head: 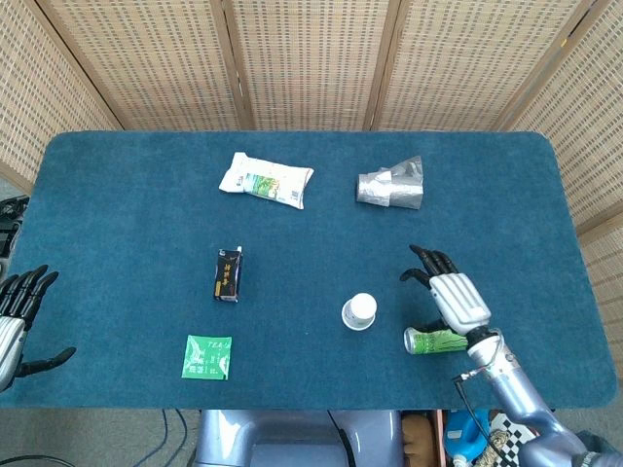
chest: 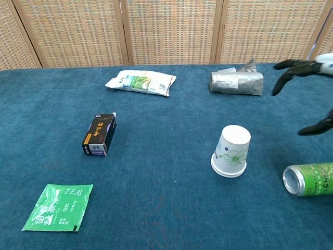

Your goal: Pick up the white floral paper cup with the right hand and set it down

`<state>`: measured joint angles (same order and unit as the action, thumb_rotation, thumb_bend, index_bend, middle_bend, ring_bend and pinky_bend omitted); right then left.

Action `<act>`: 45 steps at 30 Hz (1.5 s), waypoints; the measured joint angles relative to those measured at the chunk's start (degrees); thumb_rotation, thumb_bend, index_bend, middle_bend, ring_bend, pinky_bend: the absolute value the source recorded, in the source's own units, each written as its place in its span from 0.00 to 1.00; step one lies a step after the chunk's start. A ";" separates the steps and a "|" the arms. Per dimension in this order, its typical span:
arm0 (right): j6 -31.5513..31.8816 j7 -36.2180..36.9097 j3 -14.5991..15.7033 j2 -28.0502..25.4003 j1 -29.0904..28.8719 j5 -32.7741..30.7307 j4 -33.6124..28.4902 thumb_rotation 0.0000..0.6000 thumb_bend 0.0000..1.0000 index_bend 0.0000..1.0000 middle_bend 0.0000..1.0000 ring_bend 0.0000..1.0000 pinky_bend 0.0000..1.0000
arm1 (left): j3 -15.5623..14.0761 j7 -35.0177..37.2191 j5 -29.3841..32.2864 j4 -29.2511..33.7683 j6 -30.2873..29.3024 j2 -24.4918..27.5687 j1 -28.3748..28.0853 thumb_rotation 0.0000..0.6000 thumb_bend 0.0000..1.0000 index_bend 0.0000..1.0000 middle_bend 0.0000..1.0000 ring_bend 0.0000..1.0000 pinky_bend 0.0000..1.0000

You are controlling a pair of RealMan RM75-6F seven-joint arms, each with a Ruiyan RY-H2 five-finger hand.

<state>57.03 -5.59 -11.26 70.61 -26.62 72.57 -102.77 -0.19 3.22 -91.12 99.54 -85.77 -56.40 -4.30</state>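
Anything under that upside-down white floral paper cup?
The white floral paper cup stands rim-down on the blue cloth-covered table. Only cloth shows around its rim. Its walls hide whatever is inside, so that cannot be told.

In your chest view, the right hand [chest: 307, 94] is cut off at the frame's right edge, with dark fingers [chest: 285, 78] and a bit of the white hand showing. The green can [chest: 309, 178] also runs off that edge. In your head view, the left hand [head: 19, 316] is clipped at the left edge, and the right hand covers part of the can.
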 measured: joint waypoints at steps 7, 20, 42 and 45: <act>-3.08 -6.68 -1.36 4.00 -4.46 -10.53 -1.19 1.00 0.06 0.34 0.00 0.00 0.00 | 0.09 0.42 0.58 0.02 0.54 0.26 -0.22 1.00 0.00 0.00 0.00 0.00 0.00; -2.73 -14.65 -0.63 9.43 -10.58 -22.82 -1.88 1.00 0.13 0.34 0.00 0.00 0.00 | 0.08 1.27 0.70 -0.05 0.38 0.62 -0.17 1.00 0.00 0.00 0.00 0.00 0.00; -1.25 -16.80 0.80 10.72 -13.84 -27.18 -0.02 1.00 0.28 0.44 0.00 0.00 0.00 | 0.48 0.95 1.92 0.05 0.88 0.58 -0.42 1.00 0.00 0.00 0.00 0.00 0.00; -1.27 -16.55 0.86 10.56 -14.01 -27.20 -0.04 1.00 0.30 0.44 0.00 0.00 0.00 | 0.48 0.68 1.91 0.15 0.86 0.48 -0.41 1.00 0.00 0.00 0.00 0.00 0.00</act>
<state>55.76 -22.14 -10.39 81.17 -40.64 45.37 -102.81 0.29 3.90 -89.21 99.68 -84.91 -55.92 -4.71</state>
